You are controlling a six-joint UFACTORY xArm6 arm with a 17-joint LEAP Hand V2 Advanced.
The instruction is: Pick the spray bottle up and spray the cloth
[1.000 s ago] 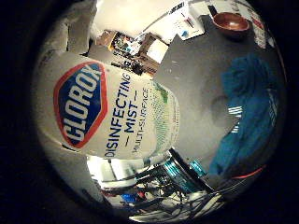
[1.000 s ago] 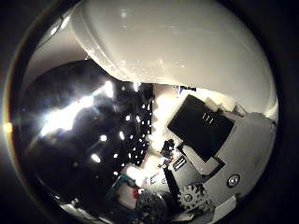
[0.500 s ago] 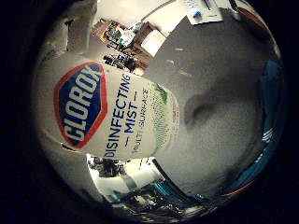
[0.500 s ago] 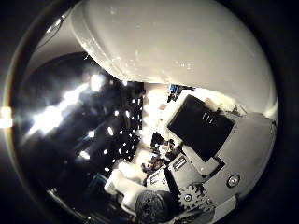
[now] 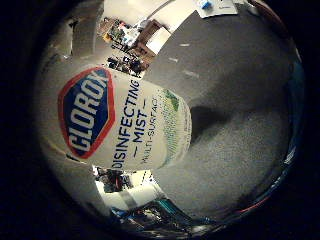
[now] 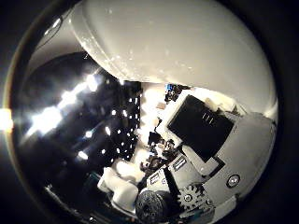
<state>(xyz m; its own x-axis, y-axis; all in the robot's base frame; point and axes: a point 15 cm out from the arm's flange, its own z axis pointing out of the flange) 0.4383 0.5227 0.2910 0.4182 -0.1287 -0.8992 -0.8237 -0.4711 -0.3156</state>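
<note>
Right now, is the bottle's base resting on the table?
Touching. In the little finger side view the bottle rests on the grey table, with its shadow cast on the surface right up to its base.

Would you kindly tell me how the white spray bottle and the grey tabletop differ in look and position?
The white spray bottle is glossy and carries a blue, red-rimmed label; the grey tabletop is matt, speckled and plain. The bottle fills much of the view, close to the palm; the tabletop lies farther off, bearing a dark shadow.

Cloth (image 5: 299, 95) nearly out of view.
</note>
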